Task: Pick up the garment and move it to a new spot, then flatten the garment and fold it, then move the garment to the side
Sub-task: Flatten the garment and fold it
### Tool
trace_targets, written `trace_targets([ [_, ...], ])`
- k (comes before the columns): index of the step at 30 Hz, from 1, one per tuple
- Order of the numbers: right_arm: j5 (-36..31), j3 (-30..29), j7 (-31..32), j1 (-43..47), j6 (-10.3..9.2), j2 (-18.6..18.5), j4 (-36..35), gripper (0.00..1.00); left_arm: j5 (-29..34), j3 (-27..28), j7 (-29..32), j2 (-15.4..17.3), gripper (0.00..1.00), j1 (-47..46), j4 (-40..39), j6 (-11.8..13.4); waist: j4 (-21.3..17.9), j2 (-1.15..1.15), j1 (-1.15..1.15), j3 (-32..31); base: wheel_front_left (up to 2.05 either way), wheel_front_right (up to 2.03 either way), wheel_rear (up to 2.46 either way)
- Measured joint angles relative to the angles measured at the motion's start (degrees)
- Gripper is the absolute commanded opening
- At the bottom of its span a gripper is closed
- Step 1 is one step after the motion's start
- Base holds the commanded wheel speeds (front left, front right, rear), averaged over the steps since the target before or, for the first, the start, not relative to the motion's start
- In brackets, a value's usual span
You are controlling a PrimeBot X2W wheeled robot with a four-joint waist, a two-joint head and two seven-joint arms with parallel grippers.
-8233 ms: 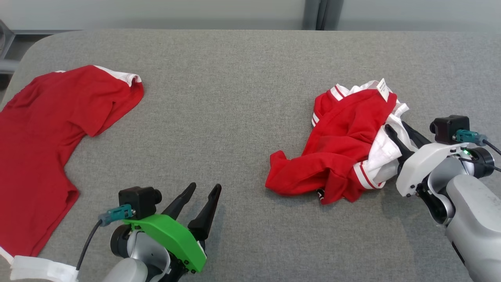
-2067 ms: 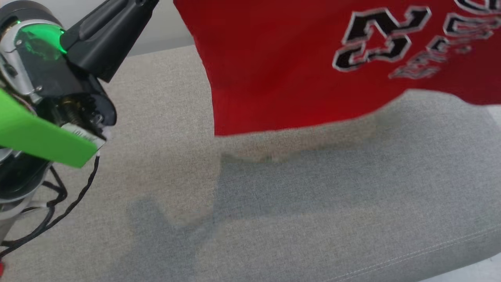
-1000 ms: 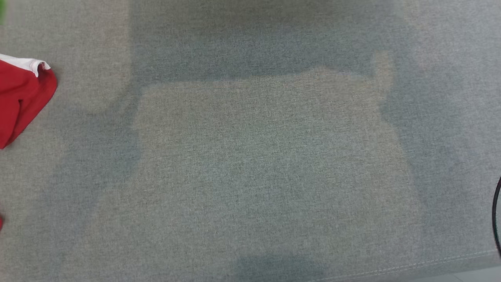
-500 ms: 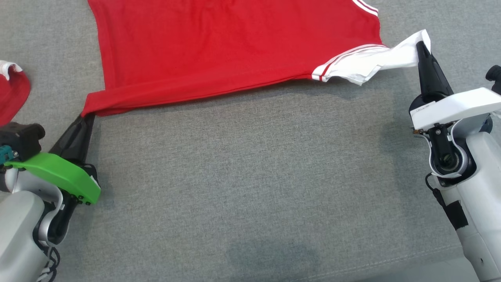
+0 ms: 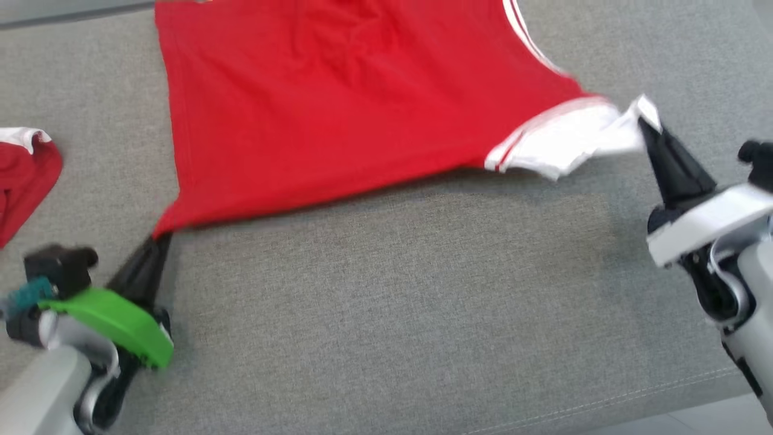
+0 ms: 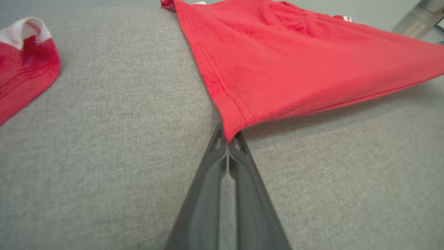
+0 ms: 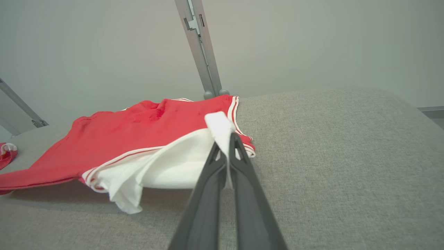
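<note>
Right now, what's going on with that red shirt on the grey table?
The robot has the red shirt stretched between both arms. Its left claw is shut on the near red hem corner, and its right claw is shut on the shirt's white end. The shirt lies mostly spread on the grey surface, not yet folded. A second red garment lies to the robot's left.

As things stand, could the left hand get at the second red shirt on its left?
Probably yes: the second shirt lies close by, with only bare grey cover between. But the left hand is clamped on a corner of the big shirt, so it would have to let go first.
</note>
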Motion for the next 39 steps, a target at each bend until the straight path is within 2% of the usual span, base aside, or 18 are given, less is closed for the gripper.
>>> trace_targets([
  [5, -2.35, 2.26, 0.14, 6.53, 0.00, -1.53, 0.02, 0.00, 0.20, -1.12, 0.01, 0.31, 0.00, 8.59, -0.77, 0.16, 0.05, 0.00, 0.00, -2.77, 0.00, 0.00, 0.00],
  [13, -2.56, 4.90, 0.67, 15.67, -0.76, -1.11, 0.10, 0.00, 0.68, 3.02, 0.01, -1.71, 0.00, 16.46, -3.18, 1.78, 1.03, 0.00, -0.01, -6.11, 0.00, 0.00, 0.00],
  [17, -1.86, 5.67, 1.26, 17.78, -0.76, -0.04, -0.60, 0.00, 0.99, 5.90, 0.01, -2.13, 0.00, 19.01, -4.47, 2.01, 1.61, 0.00, -0.01, -6.55, 0.00, 0.00, 0.00],
  [21, -2.26, 6.15, 1.57, 18.25, -0.77, -0.63, -1.43, 0.00, 1.72, 8.57, 0.01, -2.26, 0.00, 19.50, -5.65, 2.00, 1.74, 0.00, -0.01, -6.25, 0.00, 0.00, 0.00],
  [24, -4.08, 7.66, 2.22, 18.16, -0.76, -1.27, -2.07, 0.00, 2.45, 9.24, 0.01, -2.59, 0.00, 19.67, -6.32, 1.56, 1.61, 0.00, 0.00, -6.02, 0.00, 0.00, 0.00],
  [30, -12.50, 13.04, 3.43, 17.47, -0.76, -3.85, -1.12, 0.00, 3.12, 8.61, 0.01, -4.67, 0.00, 19.92, -4.90, 0.47, 1.60, 0.00, 0.00, -5.80, 0.00, 0.00, 0.00],
  [31, -13.35, 13.72, 3.46, 17.36, -0.76, -3.87, -0.94, 0.05, 3.32, 8.56, 0.01, -4.82, 0.00, 20.13, -4.61, 0.43, 1.60, 0.00, -0.01, -5.76, 0.00, 0.00, 0.00],
  [32, -14.12, 14.30, 3.46, 17.25, -0.76, -3.86, -0.81, 0.14, 3.41, 8.58, 0.01, -5.05, 0.00, 20.33, -4.22, 0.41, 1.60, 0.00, 0.00, -5.73, 0.00, 0.00, 0.00],
  [33, -14.96, 14.83, 3.46, 17.06, -0.76, -3.89, -0.66, 0.33, 3.45, 8.64, 0.01, -5.36, 0.00, 20.65, -3.86, 0.15, 1.59, 0.00, 0.00, -5.70, 0.00, 0.00, 0.00],
  [34, -16.03, 15.30, 3.45, 16.80, -0.76, -3.96, -0.52, 0.48, 3.45, 8.62, 0.01, -5.67, 0.00, 20.97, -3.46, -0.01, 1.58, 0.00, 0.00, -5.66, 0.00, 0.00, 0.00],
  [35, -16.85, 15.74, 3.45, 16.47, -0.76, -4.08, -0.42, 0.91, 3.45, 8.64, 0.01, -5.95, 0.06, 21.14, -3.21, -0.02, 1.57, 0.00, 0.00, -5.62, 0.00, 0.00, 0.00],
  [36, -17.48, 16.01, 3.44, 16.23, -0.79, -4.16, -0.37, 1.00, 3.46, 8.71, 0.01, -6.20, 0.29, 21.18, -3.09, -0.04, 1.57, 0.00, 0.00, -5.59, 0.00, 0.00, 0.00],
  [38, -19.11, 16.60, 3.35, 15.86, -1.27, -4.53, -0.05, 1.00, 3.59, 9.18, 0.01, -6.46, 0.54, 21.18, -2.98, -0.13, 1.59, 0.00, 0.00, -5.53, 0.00, 0.00, 0.00],
  [39, -19.84, 16.73, 3.15, 15.80, -1.31, -4.80, 0.05, 1.00, 3.74, 9.44, 0.01, -6.49, 0.70, 21.18, -2.79, -0.29, 1.60, 0.00, 0.00, -5.51, 0.00, 0.00, 0.00],
])
